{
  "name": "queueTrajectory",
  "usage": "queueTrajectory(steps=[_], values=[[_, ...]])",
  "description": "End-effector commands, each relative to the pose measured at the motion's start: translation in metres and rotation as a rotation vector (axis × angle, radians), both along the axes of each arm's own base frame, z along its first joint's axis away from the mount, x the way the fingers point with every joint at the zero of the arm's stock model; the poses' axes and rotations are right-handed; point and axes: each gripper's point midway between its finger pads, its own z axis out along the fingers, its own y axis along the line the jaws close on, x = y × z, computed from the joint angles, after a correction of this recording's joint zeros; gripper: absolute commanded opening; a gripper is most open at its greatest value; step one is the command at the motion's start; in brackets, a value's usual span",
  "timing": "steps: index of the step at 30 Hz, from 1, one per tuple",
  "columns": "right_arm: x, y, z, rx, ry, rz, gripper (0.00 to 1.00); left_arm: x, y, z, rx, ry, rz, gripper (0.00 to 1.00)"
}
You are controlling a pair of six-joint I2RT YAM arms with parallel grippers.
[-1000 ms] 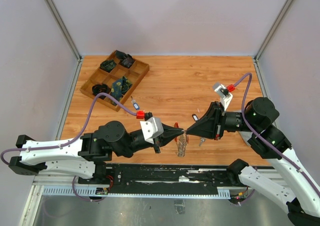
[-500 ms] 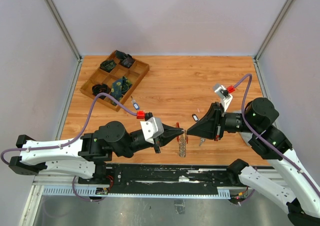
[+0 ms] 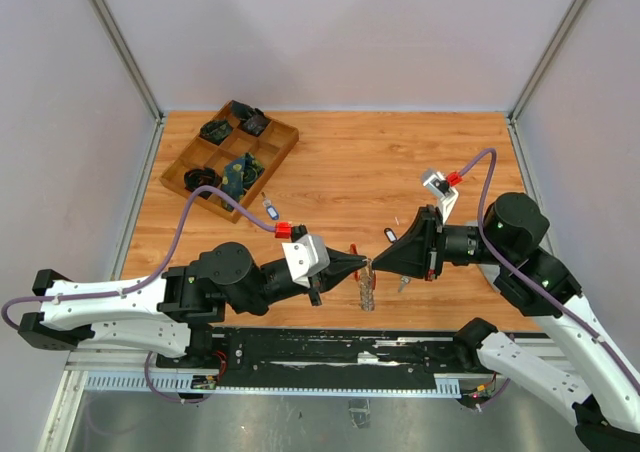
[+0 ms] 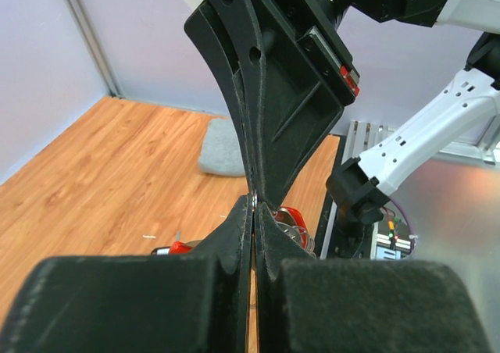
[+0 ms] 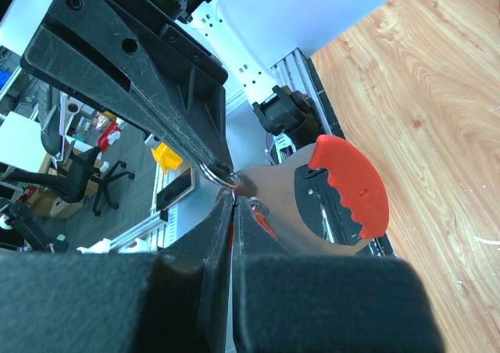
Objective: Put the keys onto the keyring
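**Tip to tip over the near edge**

Here both arms meet nose to nose above the near middle of the wooden table (image 3: 350,172). The glittery silver metal keyring with a curved red plastic part (image 3: 366,290) is held between them in the air, its strap hanging down towards the table.

The left pincer (image 3: 362,264) is closed to a sliver. In the right wrist view its tips pinch the thin wire split ring (image 5: 229,177) at the top of the keyring. The right pincer (image 3: 383,261) is closed as tightly on the same wire ring just beside the left pincer's tips.

I cannot make out a key on the ring or at either tip. A small silvery piece (image 3: 403,284) lies on the table just right of the pincers, too small to identify.

The risks come from how little is gripped. The wire ring is held only at the very tips, so a slight pull or twist from either arm could pop it free. The keyring would then swing or drop near the table's edge. The two noses are also almost touching, so any closing motion could knock them together.
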Motion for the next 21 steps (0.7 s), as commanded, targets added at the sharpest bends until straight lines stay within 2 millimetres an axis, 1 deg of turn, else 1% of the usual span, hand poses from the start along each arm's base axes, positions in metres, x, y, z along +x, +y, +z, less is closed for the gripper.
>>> queueTrajectory(steps=[1, 4, 8, 10, 16, 21], values=[[0.003, 0.000, -0.009, -0.022, 0.009, 0.000, 0.01, 0.004, 0.002, 0.028, -0.081, -0.019, 0.020, 0.00], [0.005, 0.001, -0.011, -0.027, 0.016, -0.002, 0.01, 0.003, 0.000, 0.029, -0.082, -0.022, 0.013, 0.01], [0.006, 0.001, -0.013, -0.030, 0.014, -0.009, 0.10, 0.002, -0.001, 0.029, -0.084, -0.022, 0.008, 0.01], [0.006, 0.000, -0.009, -0.026, -0.013, -0.014, 0.14, 0.002, -0.001, 0.029, -0.084, -0.020, 0.006, 0.01], [0.003, -0.011, 0.018, 0.015, -0.207, -0.047, 0.31, -0.001, 0.001, 0.033, -0.125, -0.001, -0.008, 0.01], [0.006, -0.022, 0.025, 0.019, -0.403, -0.103, 0.38, -0.006, 0.002, 0.036, -0.183, 0.030, -0.032, 0.01]])
